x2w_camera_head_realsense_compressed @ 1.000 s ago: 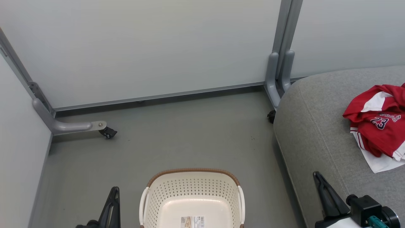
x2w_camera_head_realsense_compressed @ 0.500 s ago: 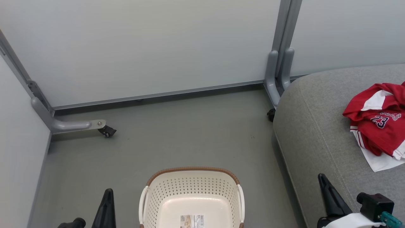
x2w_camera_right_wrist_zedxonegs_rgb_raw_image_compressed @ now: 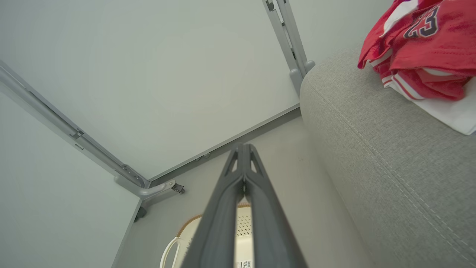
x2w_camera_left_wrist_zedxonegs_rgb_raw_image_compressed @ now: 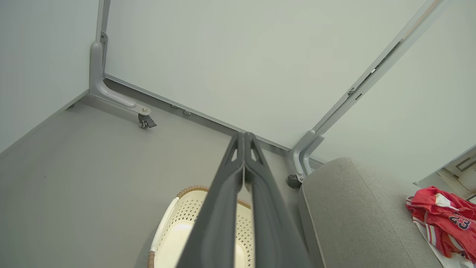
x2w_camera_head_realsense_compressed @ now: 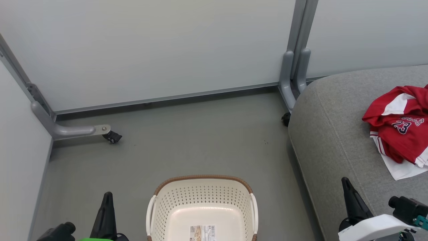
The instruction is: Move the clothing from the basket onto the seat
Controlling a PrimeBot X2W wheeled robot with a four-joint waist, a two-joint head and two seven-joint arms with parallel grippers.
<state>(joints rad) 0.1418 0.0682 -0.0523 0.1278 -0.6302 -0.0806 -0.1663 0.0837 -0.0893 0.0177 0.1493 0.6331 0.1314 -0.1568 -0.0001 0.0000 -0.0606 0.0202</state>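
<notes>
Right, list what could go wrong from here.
1. The right gripper, shut and empty, hangs by the seat not far from the clothing; a swing that way might snag the fabric and drag it toward the edge.
2. The left gripper, also shut, sits beside the empty basket; a sideways move might knock it.

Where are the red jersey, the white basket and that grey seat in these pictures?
red jersey (x2w_camera_head_realsense_compressed: 406,142): head view, on the red fabric below the number 23.
white basket (x2w_camera_head_realsense_compressed: 202,177): head view, on its brown far rim.
grey seat (x2w_camera_head_realsense_compressed: 334,144): head view, on bare fabric left of the jersey.
</notes>
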